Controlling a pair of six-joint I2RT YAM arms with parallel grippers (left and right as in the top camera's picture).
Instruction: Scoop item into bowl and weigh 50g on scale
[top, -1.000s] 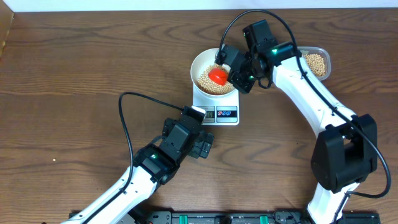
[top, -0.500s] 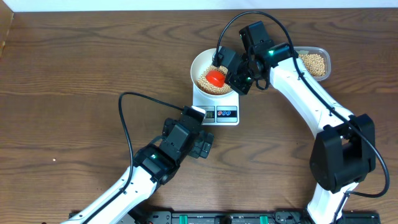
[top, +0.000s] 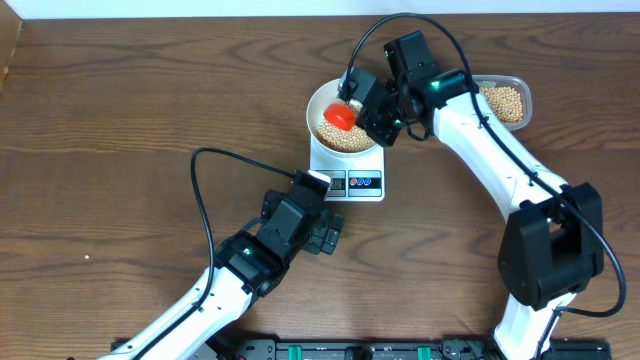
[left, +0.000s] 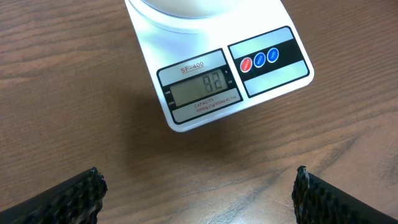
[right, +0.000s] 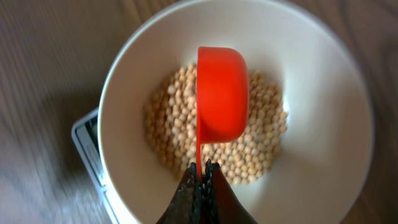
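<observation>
The white bowl (top: 312, 110) stands on the white scale (top: 352, 184) and holds a heap of tan beans (top: 334, 136). My right gripper (top: 360, 108) is shut on the thin handle of a red scoop (top: 339, 117) over the beans. In the right wrist view the scoop (right: 222, 93) is turned on its side above the beans (right: 169, 118), inside the bowl (right: 339, 81), with the gripper (right: 201, 175) pinching the handle. My left gripper (top: 300, 218) hovers open just in front of the scale. The left wrist view shows its display (left: 200, 88) reading 82, and nothing between the fingers (left: 68, 198).
A clear plastic tub (top: 524, 100) with more beans sits at the back right, behind the right arm. Black cables loop over both arms. The scale's red and blue buttons (left: 260, 59) face the left gripper.
The right gripper has carried the red scoop a little to the left and toward the back across the bowl. The left arm has not moved.
</observation>
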